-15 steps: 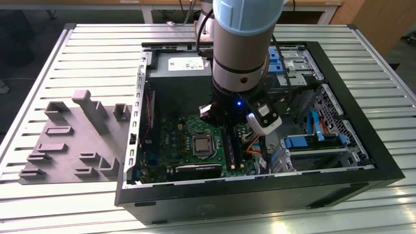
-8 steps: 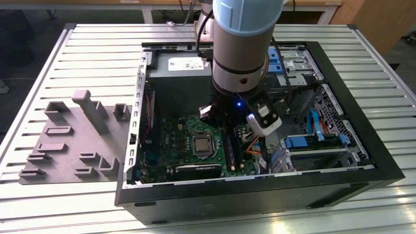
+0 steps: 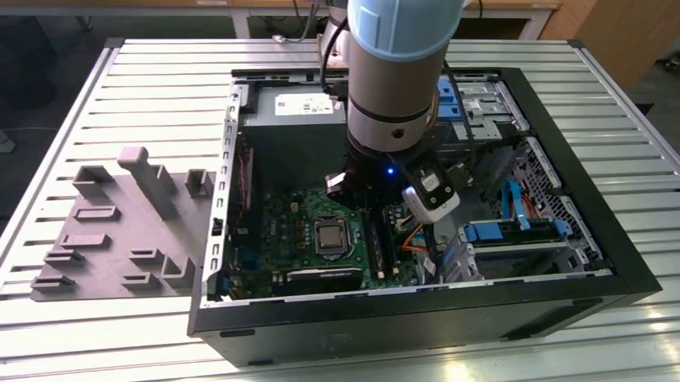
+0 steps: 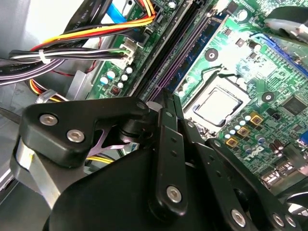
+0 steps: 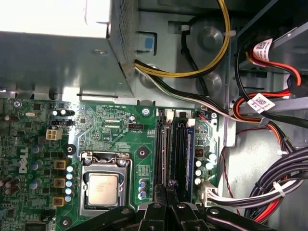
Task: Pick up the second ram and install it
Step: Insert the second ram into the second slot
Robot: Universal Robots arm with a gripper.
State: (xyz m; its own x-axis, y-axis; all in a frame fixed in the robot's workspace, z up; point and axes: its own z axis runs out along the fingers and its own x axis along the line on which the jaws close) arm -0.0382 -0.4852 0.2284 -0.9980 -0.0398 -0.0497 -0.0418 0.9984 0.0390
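The second ram (image 5: 167, 154) stands on edge in a long black slot of the green motherboard (image 5: 110, 130), just beside the processor socket (image 5: 102, 188). In the second wrist view the second ram (image 4: 166, 65) shows as a thin dark strip with a purple sheen. My gripper (image 5: 167, 188) sits at its near end, black fingers (image 4: 166, 139) drawn together on the stick's top edge. In the exterior view the arm (image 3: 391, 79) reaches straight down into the open computer case (image 3: 425, 318), with the gripper (image 3: 364, 203) low over the slots.
Another black slot (image 5: 179, 154) and a blue slot (image 5: 190, 149) run alongside. Bundled cables (image 5: 269, 187) and the power supply box (image 5: 57, 53) crowd the board's edges. The grey holder tray (image 3: 117, 231) lies at the exterior view's left, outside the case.
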